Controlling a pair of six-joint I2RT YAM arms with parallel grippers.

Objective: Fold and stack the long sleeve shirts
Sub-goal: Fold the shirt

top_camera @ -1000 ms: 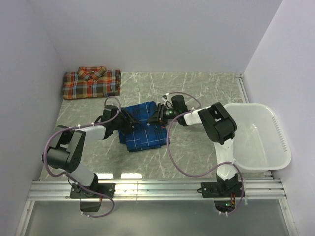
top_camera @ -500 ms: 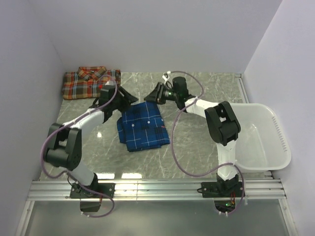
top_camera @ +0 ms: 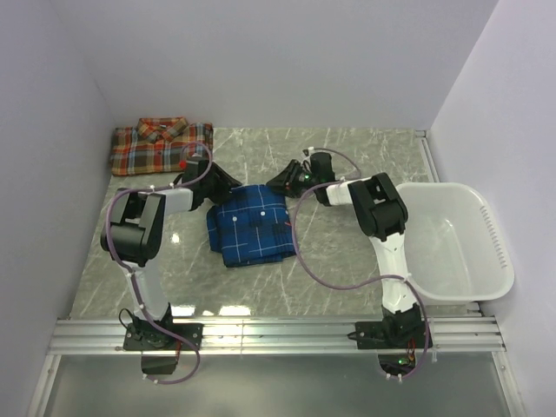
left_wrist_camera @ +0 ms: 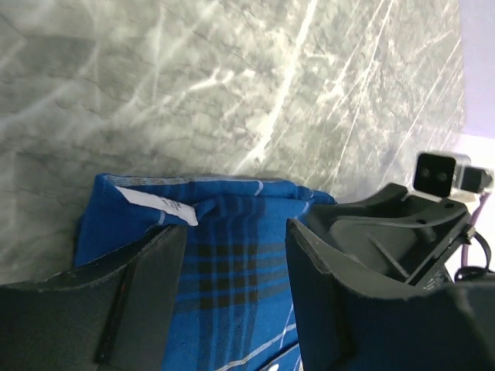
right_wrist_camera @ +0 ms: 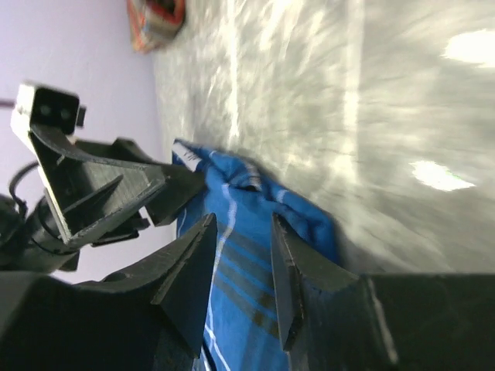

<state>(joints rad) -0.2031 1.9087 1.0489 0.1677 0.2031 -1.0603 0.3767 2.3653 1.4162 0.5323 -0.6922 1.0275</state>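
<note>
The royal blue plaid shirt (top_camera: pixel 253 226) lies folded in the middle of the table. The red-orange plaid shirt (top_camera: pixel 161 146) lies folded at the back left corner. My left gripper (top_camera: pixel 230 184) is low at the blue shirt's far left edge. Its jaws are open with blue cloth (left_wrist_camera: pixel 232 294) and a white label (left_wrist_camera: pixel 158 204) showing between them. My right gripper (top_camera: pixel 280 186) faces it at the far right edge, also open, with blue shirt (right_wrist_camera: pixel 247 263) in the gap. Neither pinches the cloth. Each wrist view shows the other gripper close by.
A white plastic basket (top_camera: pixel 486 261) stands at the right side of the grey marble table (top_camera: pixel 365 156). Walls close in the back and both sides. The red-orange shirt's corner (right_wrist_camera: pixel 155 15) shows far off in the right wrist view.
Both grippers left the middle of the blue shirt, swung back and up, then came down at its far edge. The shirt still lies nearly as before.
</note>
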